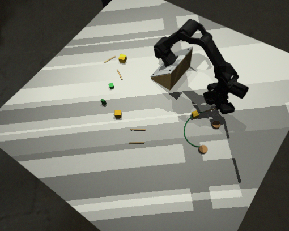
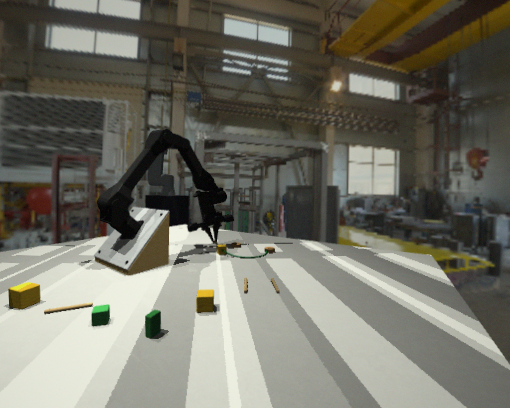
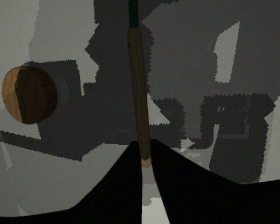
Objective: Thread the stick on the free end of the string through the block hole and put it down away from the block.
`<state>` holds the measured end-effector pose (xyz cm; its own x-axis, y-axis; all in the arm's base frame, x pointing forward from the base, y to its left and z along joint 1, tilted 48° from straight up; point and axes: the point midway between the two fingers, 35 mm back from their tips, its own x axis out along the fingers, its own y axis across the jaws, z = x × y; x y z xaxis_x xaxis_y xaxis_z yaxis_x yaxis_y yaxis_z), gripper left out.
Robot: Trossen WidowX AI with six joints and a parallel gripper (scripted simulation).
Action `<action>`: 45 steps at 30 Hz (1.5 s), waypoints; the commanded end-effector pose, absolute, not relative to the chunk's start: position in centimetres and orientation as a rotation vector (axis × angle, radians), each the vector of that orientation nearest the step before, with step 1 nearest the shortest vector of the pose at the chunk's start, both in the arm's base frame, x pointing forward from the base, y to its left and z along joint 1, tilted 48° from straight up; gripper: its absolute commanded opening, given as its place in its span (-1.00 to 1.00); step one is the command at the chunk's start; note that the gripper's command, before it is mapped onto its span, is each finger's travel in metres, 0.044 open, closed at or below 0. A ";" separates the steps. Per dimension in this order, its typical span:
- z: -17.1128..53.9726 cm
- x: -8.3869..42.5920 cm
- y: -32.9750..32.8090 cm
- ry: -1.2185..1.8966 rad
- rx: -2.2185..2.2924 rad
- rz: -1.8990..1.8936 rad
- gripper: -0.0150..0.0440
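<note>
My gripper [image 1: 217, 106] is shut on the near end of the thin wooden stick [image 3: 139, 91] and holds it low over the table. The yellow block with the hole [image 1: 195, 114] sits just left of the gripper. The green string [image 1: 186, 132] curves from the block's far side to the round wooden button [image 1: 203, 149]. The block itself is out of the wrist view. In the exterior view the gripper [image 2: 214, 237] hangs just above the block [image 2: 221, 248].
A second round wooden disc [image 1: 216, 124] lies close below the gripper and shows in the wrist view [image 3: 28, 93]. Loose sticks [image 1: 137, 129] [image 1: 136, 142] [image 1: 119, 74] [image 1: 109, 59], yellow cubes [image 1: 118, 114] [image 1: 122, 58] and green cubes [image 1: 111, 85] [image 1: 103, 102] lie to the left. The arm's wedge base [image 1: 173, 69] stands behind.
</note>
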<state>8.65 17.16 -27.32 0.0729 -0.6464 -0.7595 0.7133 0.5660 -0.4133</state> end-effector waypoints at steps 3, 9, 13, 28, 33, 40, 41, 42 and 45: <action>-27.9 7.8 17.6 1.098 0.074 -1.021 -0.49; -27.9 7.8 17.6 1.098 0.074 -1.021 -0.49; -27.8 8.0 17.8 1.099 0.075 -1.012 -0.31; -22.3 9.2 23.5 1.099 0.075 -1.011 0.22; -22.8 9.2 23.4 1.102 0.083 -1.000 0.67; -21.7 9.5 24.8 1.105 0.093 -0.993 1.00; -21.7 9.5 24.8 1.105 0.093 -0.993 1.00; -21.7 9.5 24.8 1.105 0.093 -0.993 1.00; -21.9 9.4 24.4 1.103 0.085 -0.998 1.00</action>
